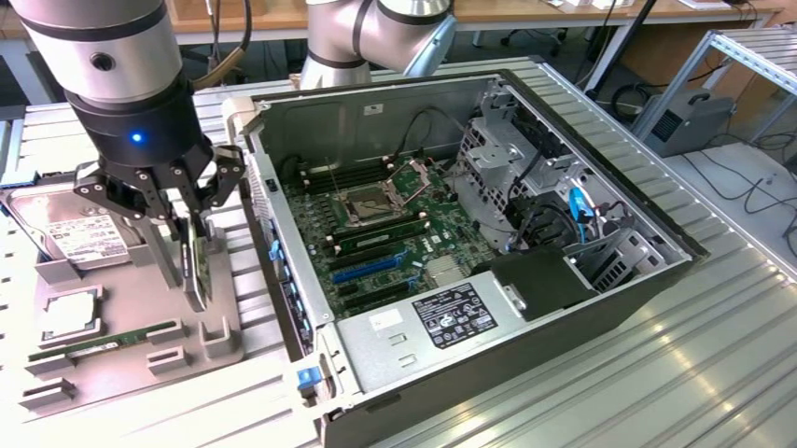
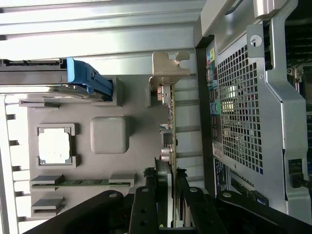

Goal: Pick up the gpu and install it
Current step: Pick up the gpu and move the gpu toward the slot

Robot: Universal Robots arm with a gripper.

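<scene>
Where the hard drive (image 1: 77,235) lies at the exterior view's left, the grey parts tray (image 1: 137,378) spreads beneath it, with the RAM stick (image 1: 106,343) in its slot. Just beside, the claw (image 1: 185,224) is pinched narrow on the upper edge of the gpu (image 1: 196,271), which stands upright and edge-on at its tray holder; whether it is clear of the holder I cannot tell. I'd say this lift wants a straight vertical pull, with the card kept plumb and the grip firm. Further right sits the open computer case (image 1: 598,299), its motherboard (image 1: 386,233) exposed.

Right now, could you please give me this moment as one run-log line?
gripper: shut on gpu | gpu: upright on edge at gray tray | computer case: open, gpu not installed
</scene>
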